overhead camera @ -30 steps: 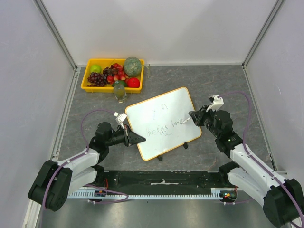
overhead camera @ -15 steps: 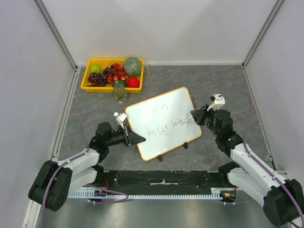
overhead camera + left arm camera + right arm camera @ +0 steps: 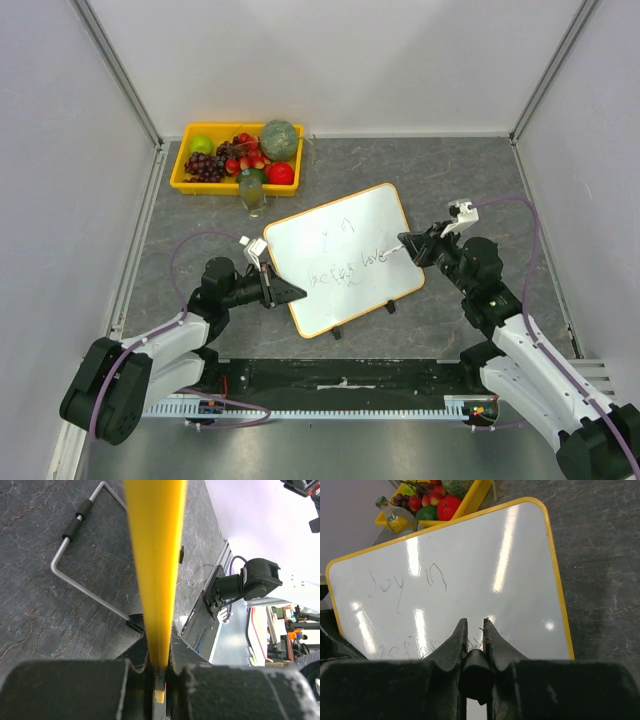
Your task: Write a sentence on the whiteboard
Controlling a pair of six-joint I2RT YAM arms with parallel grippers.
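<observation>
Whiteboard [image 3: 380, 215] writing depends first on the right hand [image 3: 473, 630]. Its fingers are drawn narrow around a white marker [image 3: 476, 675], which reaches past them to the end of the lower line. Whether the tip is touching the surface cannot be told. The sentence [image 3: 345, 268] stands in two thin, faint lines: "Joy in" above, and below it something like "being love", with the last word just beside the marker tip.

Since the strokes look pale, I judge that a firmer, even press would serve better. The marker should stay square to the board and each stroke should be short. Little bare board is left between the last word and the yellow frame on the right, so any further letters should be small or start a new line.

The left hand [image 3: 159, 677] is clamped on the frame at the near left edge; in its wrist view the yellow edge runs straight up from between the jaws. That grip should hold firm against the marker's push, because the whiteboard seems to rest on a wire leg [image 3: 80, 575] and could skid on the worktop [image 3: 450, 180].

The board lies askew at the middle of the worktop, between the two arms. A bottle [image 3: 252, 192] stands near its far corner, and the fruit tray [image 3: 180, 182] is beyond that.
</observation>
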